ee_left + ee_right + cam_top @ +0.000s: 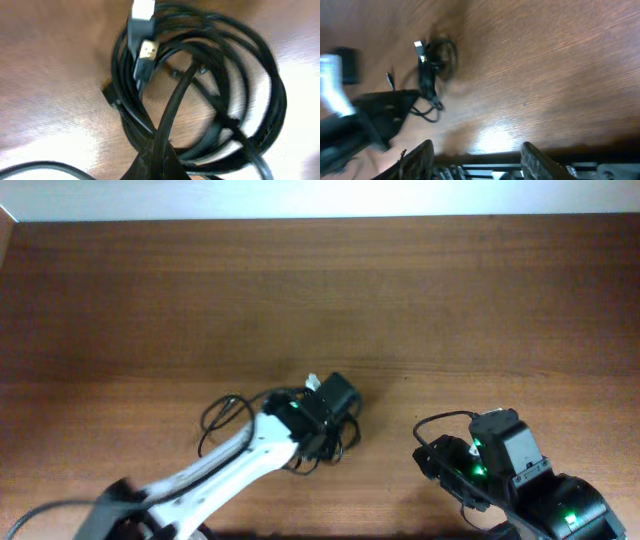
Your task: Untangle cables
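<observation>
The cables (228, 416) lie as a bunch of thin black cords at the table's middle front, with one loop spread out to the left. My left gripper (332, 402) sits right over the bunch. In the left wrist view the cables (235, 95) form a coil with a silver USB plug (145, 51) on top. My left gripper (161, 159) is shut on one black strand that rises from its tip. My right gripper (477, 161) is open and empty near the front edge, and it also shows in the overhead view (447, 463). The right wrist view shows the cables (438, 59) far off.
The brown wooden table (450, 300) stretches bare behind and to both sides of the bunch. The white left arm (215, 472) reaches in from the front left. The right arm's base (555, 510) sits at the front right corner.
</observation>
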Available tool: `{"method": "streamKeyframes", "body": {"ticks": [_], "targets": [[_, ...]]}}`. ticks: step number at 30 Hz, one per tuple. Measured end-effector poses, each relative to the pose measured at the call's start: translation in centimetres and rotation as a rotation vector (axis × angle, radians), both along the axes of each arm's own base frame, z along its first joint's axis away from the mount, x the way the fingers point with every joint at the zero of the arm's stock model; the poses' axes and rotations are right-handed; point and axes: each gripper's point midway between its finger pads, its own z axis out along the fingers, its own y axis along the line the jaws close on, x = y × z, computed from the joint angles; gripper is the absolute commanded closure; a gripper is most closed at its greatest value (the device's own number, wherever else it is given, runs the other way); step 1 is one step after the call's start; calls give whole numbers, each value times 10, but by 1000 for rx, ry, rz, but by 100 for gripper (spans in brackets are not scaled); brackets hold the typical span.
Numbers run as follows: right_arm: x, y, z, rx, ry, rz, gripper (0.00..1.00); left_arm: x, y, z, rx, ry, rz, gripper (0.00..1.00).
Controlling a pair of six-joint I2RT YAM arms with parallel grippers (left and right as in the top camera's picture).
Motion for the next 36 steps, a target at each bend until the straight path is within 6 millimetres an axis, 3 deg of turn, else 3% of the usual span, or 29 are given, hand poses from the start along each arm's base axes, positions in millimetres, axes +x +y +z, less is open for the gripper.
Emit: {"method": "streamKeyframes", "body": {"ticks": [3,5,8,10,13,15,19,22,29,31,33,36], "targets": [[2,15,-8,25,76,20,39,10,-15,65,-197,-124,20,100],[17,39,-5,89,64,65,39,6,-15,98,-287,-192,14,100],[44,78,15,227,-55,178,39,-1,-9,124,-351,-253,13,100],[58,100,35,310,-173,284,39,-6,-3,130,-355,-260,20,100],[47,120,51,368,-270,462,39,-9,12,128,-357,-223,134,100],[36,128,52,356,-317,562,45,-3,18,128,-387,-206,242,100],[31,135,52,323,-388,647,46,0,22,129,-468,-134,403,100],[39,135,36,275,-360,628,47,2,19,131,-512,-111,445,100],[39,129,-43,176,37,458,46,11,11,141,-575,-137,465,100],[51,135,-57,169,68,406,77,10,10,141,-582,-129,460,100],[56,139,-64,179,91,370,96,10,8,142,-590,-122,456,100],[60,137,-71,171,111,349,96,11,10,142,-593,-120,463,100]]}}
